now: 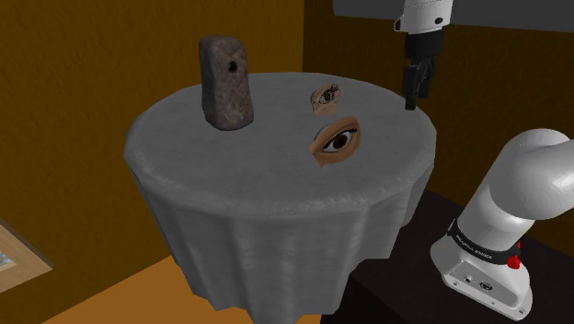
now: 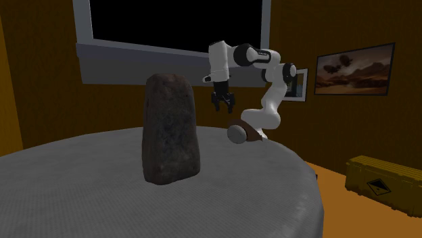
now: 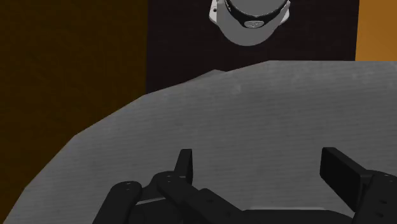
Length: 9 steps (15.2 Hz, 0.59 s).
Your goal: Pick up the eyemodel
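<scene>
The gripper, fingers wide apart and empty, hangs over the table's edge, and the big eye model on the table is not picked up yet.

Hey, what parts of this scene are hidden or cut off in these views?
- Second exterior view: the stone block hides the tabletop behind it; one eye model shows its back, iris unseen.
- Shoulder view: the top edge cuts off the arm above the end effector.
</scene>
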### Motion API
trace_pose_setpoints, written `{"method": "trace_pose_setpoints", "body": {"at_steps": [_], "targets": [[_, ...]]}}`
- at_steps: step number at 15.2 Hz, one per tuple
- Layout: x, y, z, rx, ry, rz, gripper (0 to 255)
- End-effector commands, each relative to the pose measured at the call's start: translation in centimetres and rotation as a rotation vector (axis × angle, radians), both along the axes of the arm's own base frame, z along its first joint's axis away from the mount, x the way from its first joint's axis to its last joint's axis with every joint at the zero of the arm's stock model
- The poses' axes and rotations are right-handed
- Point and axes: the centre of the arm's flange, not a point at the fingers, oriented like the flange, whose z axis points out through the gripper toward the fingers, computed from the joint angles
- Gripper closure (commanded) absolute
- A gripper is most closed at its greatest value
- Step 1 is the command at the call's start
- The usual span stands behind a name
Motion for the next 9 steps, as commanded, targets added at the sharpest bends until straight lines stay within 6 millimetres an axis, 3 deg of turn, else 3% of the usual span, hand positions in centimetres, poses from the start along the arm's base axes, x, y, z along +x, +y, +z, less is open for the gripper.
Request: {"method": "trace_pose_setpoints", "body": {"at_steps": [1,9], "targets": [[0.0,0.0,0.0,0.000,0.000,0.000,0],[4.1,8.6,-0.1,0.063,-0.091,0.394,0]]}}
